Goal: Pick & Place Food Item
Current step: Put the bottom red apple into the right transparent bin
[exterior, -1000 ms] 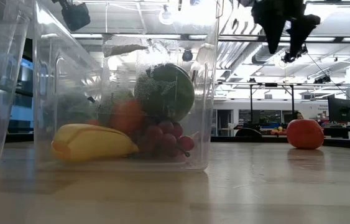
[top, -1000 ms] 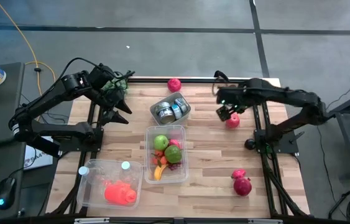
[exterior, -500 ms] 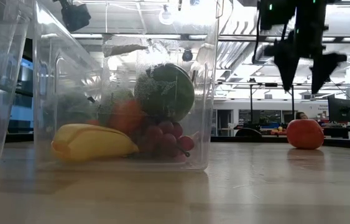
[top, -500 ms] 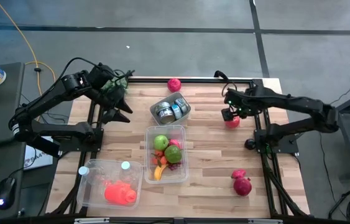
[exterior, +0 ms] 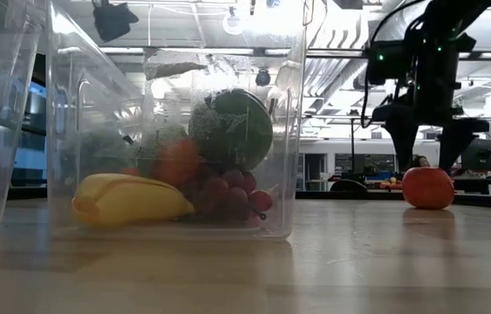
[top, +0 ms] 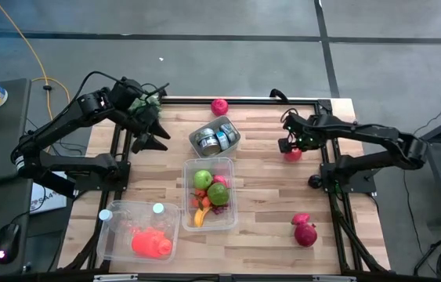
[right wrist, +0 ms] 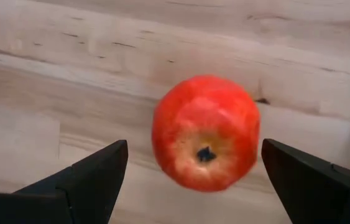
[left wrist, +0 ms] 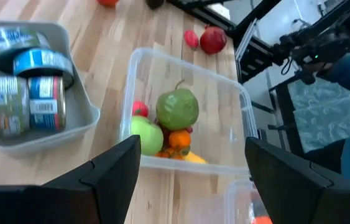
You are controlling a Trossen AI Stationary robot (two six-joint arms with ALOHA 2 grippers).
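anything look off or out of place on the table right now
Nothing looks spilled or damaged. The food bin and can tray sit upright. Loose fruit lies about: a red apple beneath the open right gripper, a pomegranate near the front and another red fruit at the back edge.

Two black arms, matte jointed segments with thin black cables looped along them. Left end effector (left wrist: pixel 187 168): two broad, flat, dark wedge fingers. Right end effector (right wrist: pixel 193 171): same dark angular fingers; small green lights glow on its wrist housing. Black tubular base frames under both arms.
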